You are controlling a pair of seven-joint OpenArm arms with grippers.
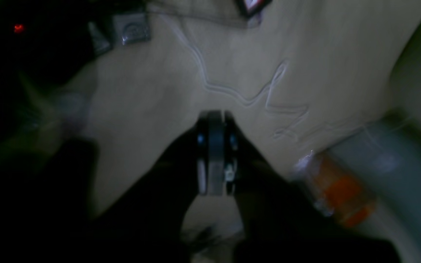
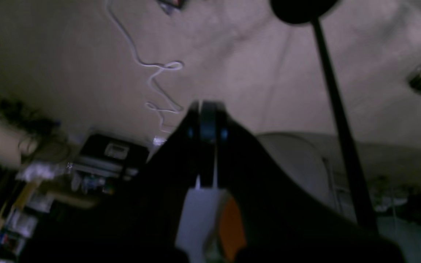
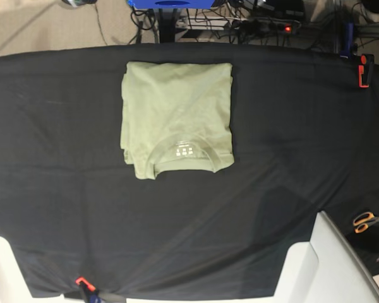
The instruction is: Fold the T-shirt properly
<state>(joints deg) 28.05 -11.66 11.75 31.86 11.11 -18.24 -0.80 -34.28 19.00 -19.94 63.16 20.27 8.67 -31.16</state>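
The T-shirt lies folded into a neat pale green rectangle on the black table cloth, toward the far middle. Its collar with small white label marks faces the near edge. Neither gripper shows in the base view. In the blurred left wrist view my left gripper is shut, fingers pressed together with nothing between them, over a pale surface away from the shirt. My right gripper looks the same in the right wrist view: shut, empty, the T-shirt out of that view.
Orange-handled scissors lie at the right edge. An orange clamp grips the cloth at the far right, another clamp at the near left. White robot parts fill the lower corners. A white cord snakes across the pale surface.
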